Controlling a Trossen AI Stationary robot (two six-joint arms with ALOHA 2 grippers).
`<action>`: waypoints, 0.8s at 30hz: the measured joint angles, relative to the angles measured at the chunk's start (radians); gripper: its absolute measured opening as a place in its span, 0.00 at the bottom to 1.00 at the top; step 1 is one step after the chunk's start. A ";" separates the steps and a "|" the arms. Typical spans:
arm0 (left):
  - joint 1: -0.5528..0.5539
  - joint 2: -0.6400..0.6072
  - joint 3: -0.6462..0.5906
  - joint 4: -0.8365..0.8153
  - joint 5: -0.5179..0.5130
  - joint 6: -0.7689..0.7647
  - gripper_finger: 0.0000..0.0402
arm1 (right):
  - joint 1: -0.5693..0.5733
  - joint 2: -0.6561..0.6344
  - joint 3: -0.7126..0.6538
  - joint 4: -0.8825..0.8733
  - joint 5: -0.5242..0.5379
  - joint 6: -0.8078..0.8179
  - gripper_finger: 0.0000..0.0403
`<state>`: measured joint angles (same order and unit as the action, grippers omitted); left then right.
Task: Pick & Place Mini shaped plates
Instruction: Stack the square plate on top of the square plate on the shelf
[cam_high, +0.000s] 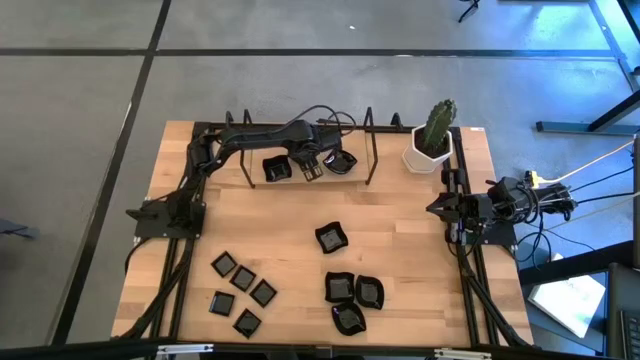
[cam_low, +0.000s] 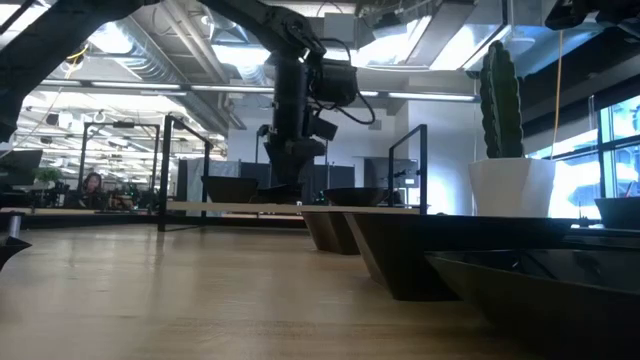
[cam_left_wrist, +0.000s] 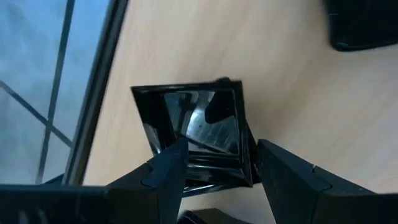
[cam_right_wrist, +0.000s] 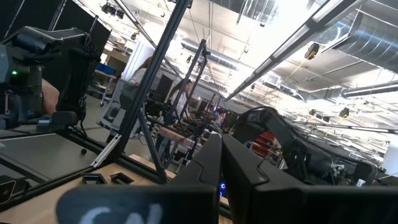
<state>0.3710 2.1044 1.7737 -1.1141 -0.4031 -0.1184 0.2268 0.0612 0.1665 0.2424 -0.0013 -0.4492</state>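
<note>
Plates (cam_high: 277, 168) sit stacked at the table's (cam_high: 400, 250) far edge under the left hand (cam_high: 310, 168), fingers apart. Lower squarely, straddling the rims evenly before closing. Right hand (cam_high: 447, 207) waits, closed.

No readable text, labels, brands, numbers or signs in any view. The right wrist view shows blurred pale markings on the dark casing at the near edge, illegible. Nothing printed on the tabletop (cam_high: 400, 240), the mini shaped plates (cam_high: 243, 278) or the white cactus pot (cam_high: 428, 155). Background room fixtures carry no legible writing either.
</note>
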 joint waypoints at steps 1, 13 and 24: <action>0.003 0.000 0.000 0.004 -0.005 0.000 0.47 | 0.000 0.000 0.000 0.000 0.000 0.000 0.04; 0.003 0.000 0.000 0.020 0.012 0.026 0.33 | 0.000 0.000 0.000 0.000 0.000 0.000 0.04; -0.032 -0.001 0.000 0.016 0.048 0.087 0.02 | 0.000 0.000 0.000 0.000 0.000 0.000 0.04</action>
<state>0.3389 2.1036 1.7737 -1.0981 -0.3546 -0.0311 0.2268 0.0612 0.1665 0.2428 -0.0013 -0.4496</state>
